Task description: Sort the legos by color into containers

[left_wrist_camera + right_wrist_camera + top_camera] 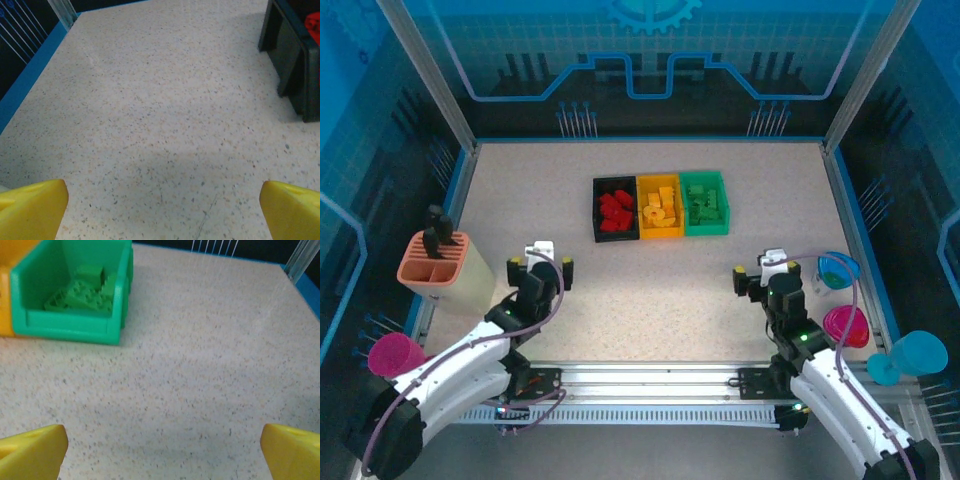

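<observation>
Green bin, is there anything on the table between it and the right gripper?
Nothing visible does. In the right wrist view, bare table runs from the open right gripper up to the green bin, where green legos already lie inside.

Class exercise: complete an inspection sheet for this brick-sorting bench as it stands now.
Surface: speckled beige tabletop, bare before the bins.
Job's things: red toy bricks in black plastic bin, yellow bricks in yellow bin, green bricks in green bin.
Clutter: orange-topped cream slotted holder at left; pink plastic cup, blue plastic cup at the sides.
Grippers: left gripper, right gripper open, holding nothing.
Cables: purple cable along each arm.
Surroundings: dark enclosure walls with blue patterns.
</observation>
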Motion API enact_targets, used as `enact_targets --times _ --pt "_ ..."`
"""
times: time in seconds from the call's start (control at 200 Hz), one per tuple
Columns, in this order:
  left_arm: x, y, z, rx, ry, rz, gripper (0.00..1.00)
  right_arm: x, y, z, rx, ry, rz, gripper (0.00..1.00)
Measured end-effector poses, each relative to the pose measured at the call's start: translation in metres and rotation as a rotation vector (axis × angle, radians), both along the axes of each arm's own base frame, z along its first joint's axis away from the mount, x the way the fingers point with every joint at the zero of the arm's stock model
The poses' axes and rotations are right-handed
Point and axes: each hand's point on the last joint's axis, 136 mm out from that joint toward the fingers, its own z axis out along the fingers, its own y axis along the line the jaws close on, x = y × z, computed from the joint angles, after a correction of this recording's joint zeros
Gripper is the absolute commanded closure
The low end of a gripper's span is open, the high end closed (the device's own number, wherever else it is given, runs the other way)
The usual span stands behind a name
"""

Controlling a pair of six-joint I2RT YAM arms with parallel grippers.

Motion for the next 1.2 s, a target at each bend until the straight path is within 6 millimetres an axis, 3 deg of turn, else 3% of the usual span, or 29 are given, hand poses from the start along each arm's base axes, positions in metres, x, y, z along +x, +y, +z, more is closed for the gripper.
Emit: enact_targets --times 0.4,0.595,0.82,1.201 --pt "-0.004 0.011 0.013 -0.006 -0.132 0.044 0.01 0.020 -0.011 0.011 -0.023 -0.106 -0.093 0.00" --pt "-0.002 0.013 0.016 0.004 -0.213 0.044 0.01 0.019 -0.022 0.007 -0.050 -0.205 -0.140 0.00" --pt "0.002 0.025 0.025 -0.013 -0.301 0.078 0.01 0.029 -0.024 0.035 -0.032 -0.324 -0.163 0.00" --pt "0.012 0.036 0.023 -0.035 -0.338 0.097 0.01 0.051 -0.015 0.013 -0.092 -0.299 -0.131 0.00"
